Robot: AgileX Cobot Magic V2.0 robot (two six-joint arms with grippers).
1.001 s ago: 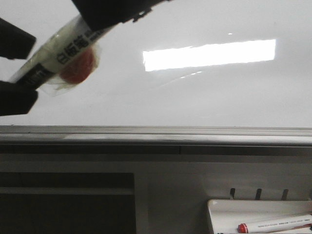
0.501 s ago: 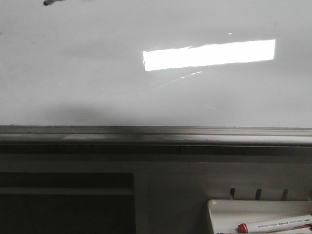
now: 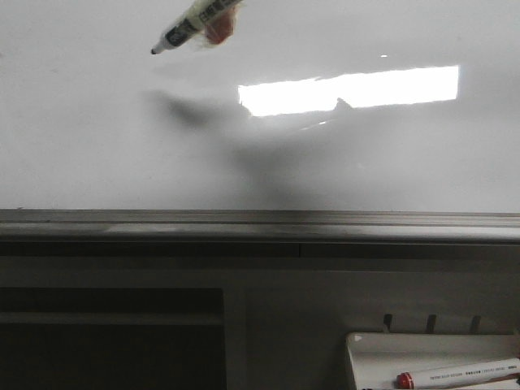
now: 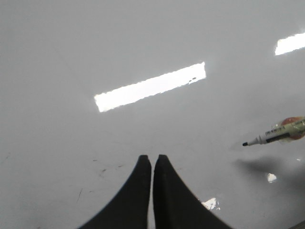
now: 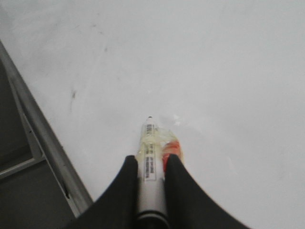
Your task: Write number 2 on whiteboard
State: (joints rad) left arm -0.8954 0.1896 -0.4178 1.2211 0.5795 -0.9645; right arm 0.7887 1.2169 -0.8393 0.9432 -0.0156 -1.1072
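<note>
Nearest, below the front edge, a small white tray [image 3: 370,349] holds a spare red-capped marker [image 3: 459,374]. Beyond the grey edge strip, the whiteboard [image 3: 97,162] lies bare; no number 2 yet. The right gripper [image 5: 151,164] clamps a black-tipped marker [image 3: 191,24] over the far left, tip hovering. It should descend gently and press lightly. The left gripper [image 4: 152,164] is pinched together, empty.

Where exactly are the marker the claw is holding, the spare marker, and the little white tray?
Held marker [image 5: 151,183]: right wrist view, on its white barrel between the claw's fingers.
Spare marker [image 3: 463,374]: front view, on its white barrel beside the red cap.
White tray [image 3: 361,357]: front view, on its left wall.
</note>
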